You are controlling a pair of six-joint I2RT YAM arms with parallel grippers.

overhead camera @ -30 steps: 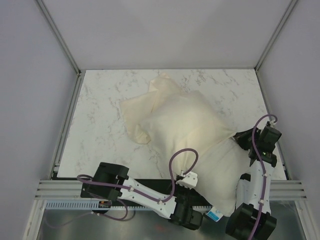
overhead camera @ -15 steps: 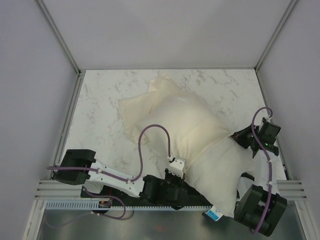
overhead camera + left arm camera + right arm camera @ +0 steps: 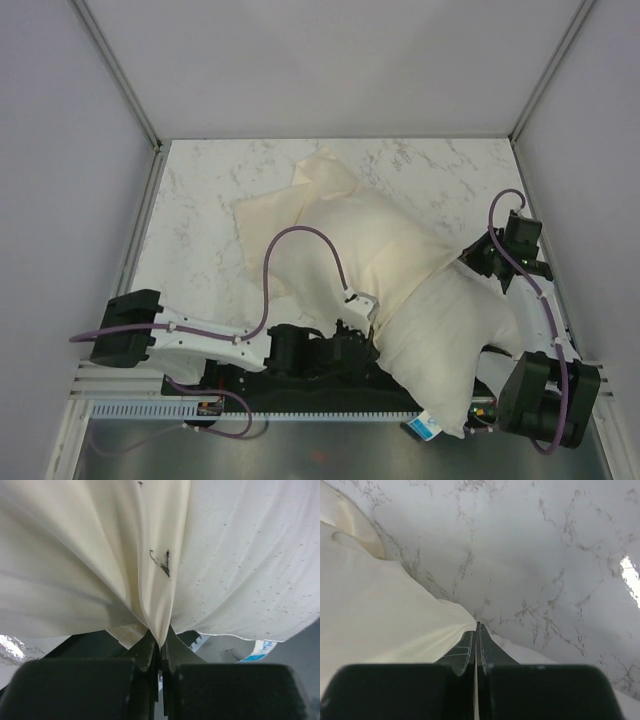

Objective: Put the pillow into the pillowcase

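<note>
On the marble table point(image 3: 200, 200) the cream pillowcase point(image 3: 340, 230) lies slantwise, its closed end toward the far left and its open end toward the near right. The pillow point(image 3: 450, 340) is partly inside it: the whiter, plumper half sticks out of the opening and hangs over the table's near edge, with a small blue tag point(image 3: 428, 428) at its lowest corner. The left gripper point(image 3: 368, 318) is at the near side of the opening; its wrist view shows the fingers point(image 3: 150, 652) pressed nearly together on a pinched fold of the pillowcase point(image 3: 75, 555), which carries a small black mark point(image 3: 162, 562), with the speckled pillow point(image 3: 250, 555) bulging just beside it on the right. The right gripper point(image 3: 478, 258) is at the far side of the opening, and its own camera shows the fingers point(image 3: 464, 652) closed tight on a thin edge of the pillowcase point(image 3: 370, 620) above the table point(image 3: 545, 555).
</note>
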